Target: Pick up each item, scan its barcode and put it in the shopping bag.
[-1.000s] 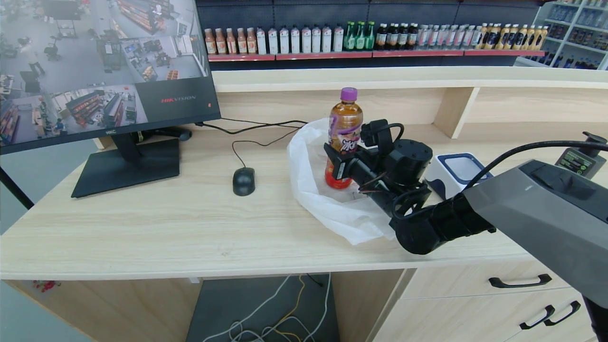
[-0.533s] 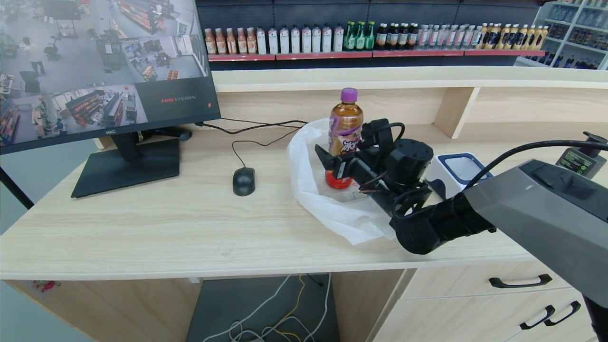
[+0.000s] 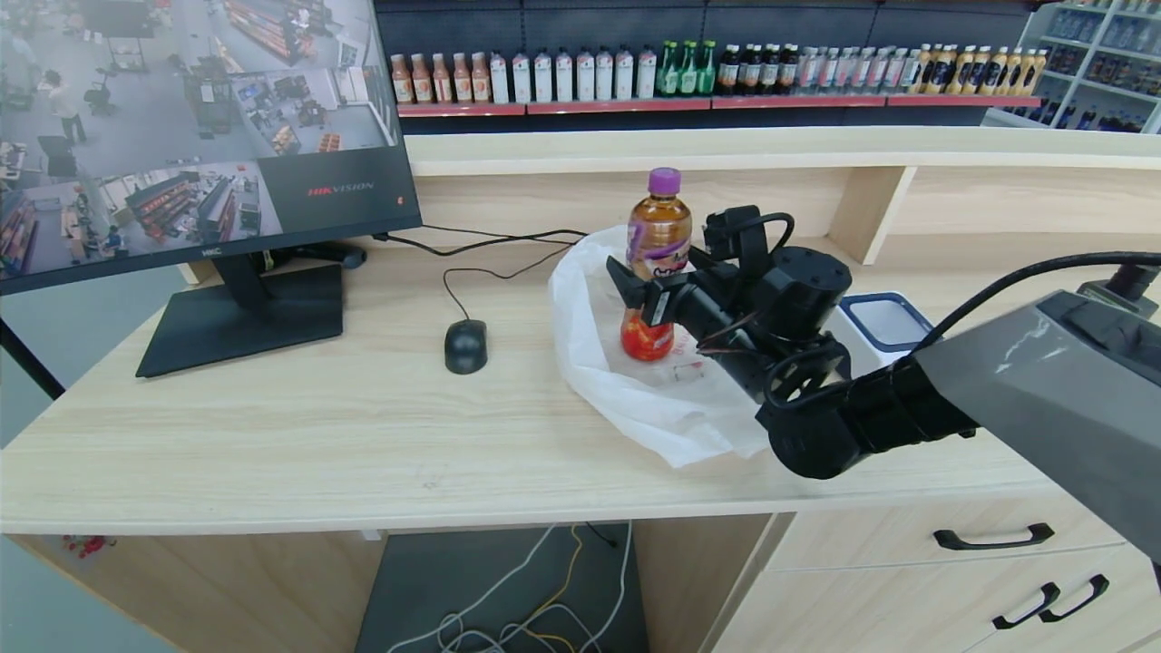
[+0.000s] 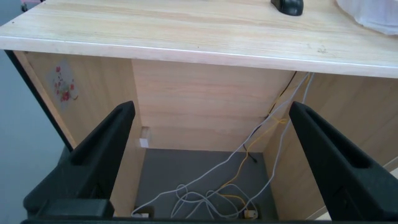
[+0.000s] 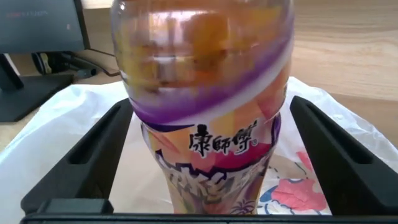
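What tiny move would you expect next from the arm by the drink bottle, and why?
Probably the right gripper should draw straight back from the bottle. The bottle stands upright on the white shopping bag, and the fingers are spread wide on either side without touching it, so it looks set down. Backing off level should avoid tipping it.

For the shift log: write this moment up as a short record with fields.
bottle: upright, purple cap on, standing on the shopping bag's plastic
shopping bag: white, lying spread on the counter
right gripper: open, one finger on each side of the bottle
left gripper: open, holding nothing, low in front of the counter
scanner: on the counter, on the bag's right
mouse: left of the bag
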